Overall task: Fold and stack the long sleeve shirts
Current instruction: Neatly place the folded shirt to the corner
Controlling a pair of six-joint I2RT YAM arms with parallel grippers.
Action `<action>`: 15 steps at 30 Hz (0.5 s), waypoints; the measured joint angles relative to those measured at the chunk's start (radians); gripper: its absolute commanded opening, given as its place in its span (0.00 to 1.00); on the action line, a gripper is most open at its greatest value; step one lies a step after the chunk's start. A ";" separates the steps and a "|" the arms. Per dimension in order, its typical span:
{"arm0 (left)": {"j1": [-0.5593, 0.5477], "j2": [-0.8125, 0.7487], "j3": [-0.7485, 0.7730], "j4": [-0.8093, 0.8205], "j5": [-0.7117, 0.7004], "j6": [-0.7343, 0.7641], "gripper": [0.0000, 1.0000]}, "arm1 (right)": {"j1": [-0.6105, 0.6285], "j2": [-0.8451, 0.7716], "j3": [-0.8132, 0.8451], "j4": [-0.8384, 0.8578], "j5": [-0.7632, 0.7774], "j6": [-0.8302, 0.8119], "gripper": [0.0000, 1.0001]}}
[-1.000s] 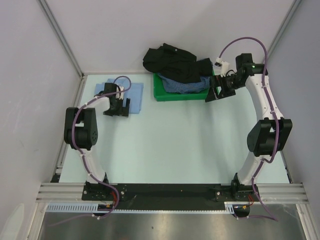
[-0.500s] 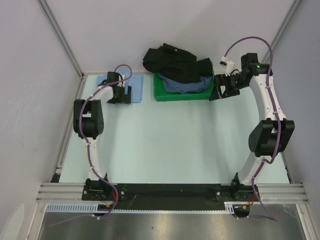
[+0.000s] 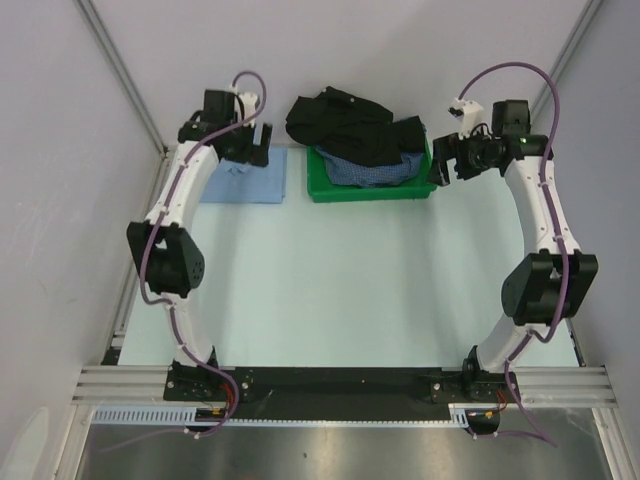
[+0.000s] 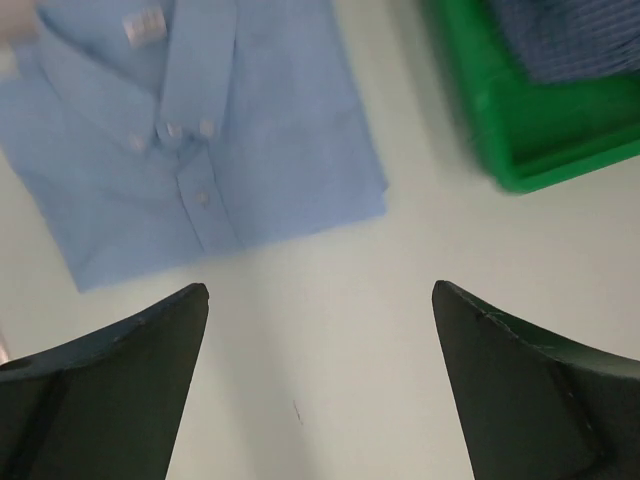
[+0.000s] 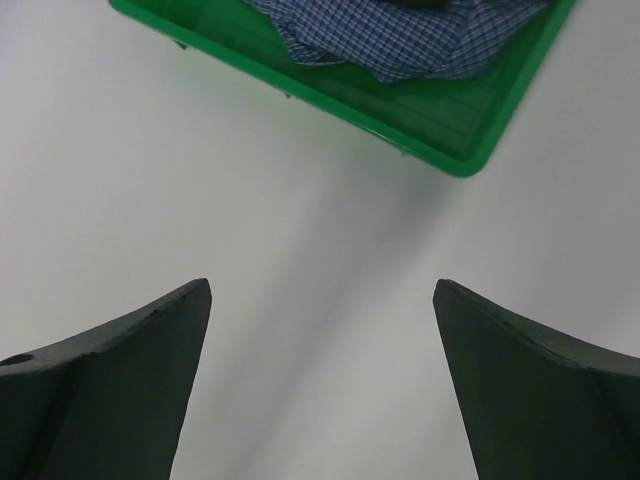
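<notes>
Black fingers of the left gripper (image 4: 320,290) stand wide apart and hold nothing. It hangs over the far left of the table (image 3: 340,270), above the light blue shirt (image 4: 200,130). That shirt lies flat and folded, just left of the green tray (image 3: 330,190), not touching it. In the left wrist view its collar is at the top, and its row of buttons runs down, a bit tilted. The right gripper (image 5: 320,285) is wide open too and empty, up by the tray's right end. The checked shirt (image 5: 400,35) sits crumpled in the tray. The black shirt (image 3: 335,120) lies bunched on top, spilling over the far edge.
</notes>
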 measured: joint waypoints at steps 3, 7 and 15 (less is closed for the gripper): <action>-0.039 -0.087 0.138 -0.042 0.042 0.020 0.99 | -0.001 -0.095 -0.125 0.143 0.046 -0.015 1.00; -0.061 -0.264 0.099 -0.093 0.109 0.053 0.99 | 0.003 -0.172 -0.239 0.266 0.047 -0.034 1.00; -0.060 -0.491 -0.356 -0.138 0.171 0.089 0.99 | 0.069 -0.222 -0.537 0.351 0.044 -0.086 1.00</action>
